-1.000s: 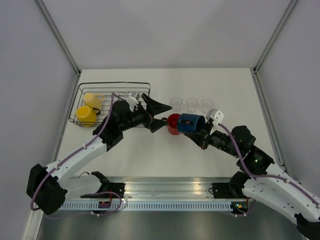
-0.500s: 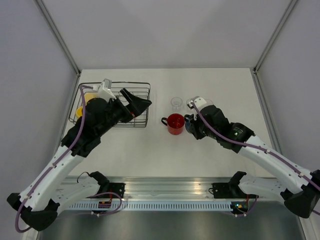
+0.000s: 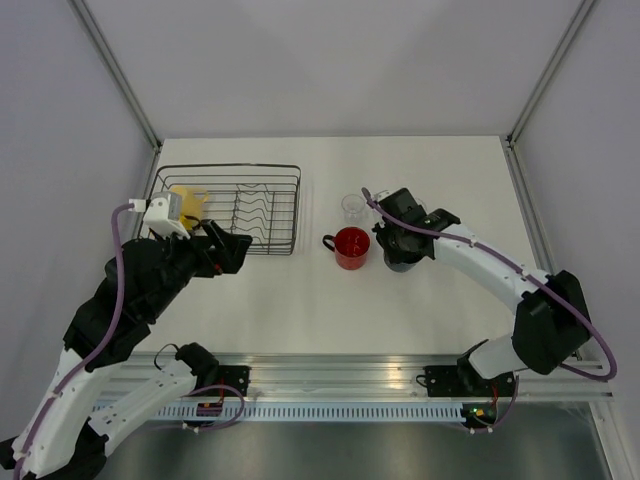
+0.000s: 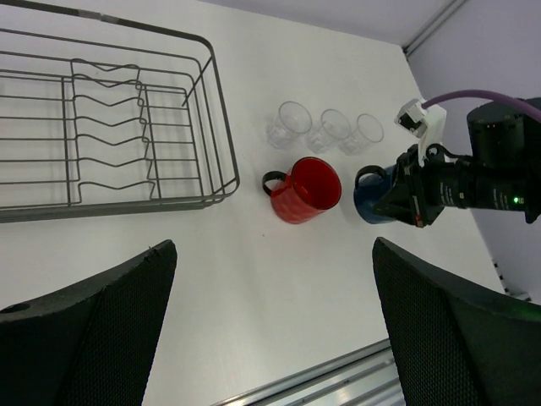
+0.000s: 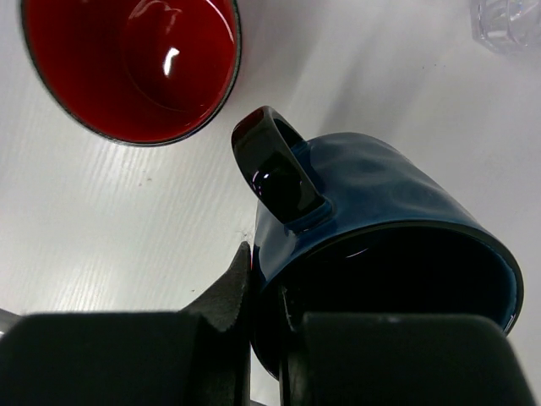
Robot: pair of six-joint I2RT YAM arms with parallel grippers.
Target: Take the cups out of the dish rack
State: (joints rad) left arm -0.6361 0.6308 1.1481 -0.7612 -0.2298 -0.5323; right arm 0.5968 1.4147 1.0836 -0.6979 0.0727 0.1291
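— Scanning the counter (image 3: pixel 300 300): is the dish rack (image 3: pixel 262 205) emptying?
— Mostly, I judge. Left claw (image 4: pixel 274 245) is gaping empty at its near side. Right claw (image 5: pixel 264 288) is pinching the blue mug (image 5: pixel 380 194) by the rim, right of the rack, beside the red mug (image 3: pixel 351 246). A pale yellow mug (image 3: pixel 188 197) is sitting inside, and three tumblers (image 4: pixel 330 129) are standing outside.

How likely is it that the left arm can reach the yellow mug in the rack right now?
Probably yes. Its fingers are wide open and empty beside the rack, which is open-topped; the yellow mug sits at its left end, partly under that arm's wrist.
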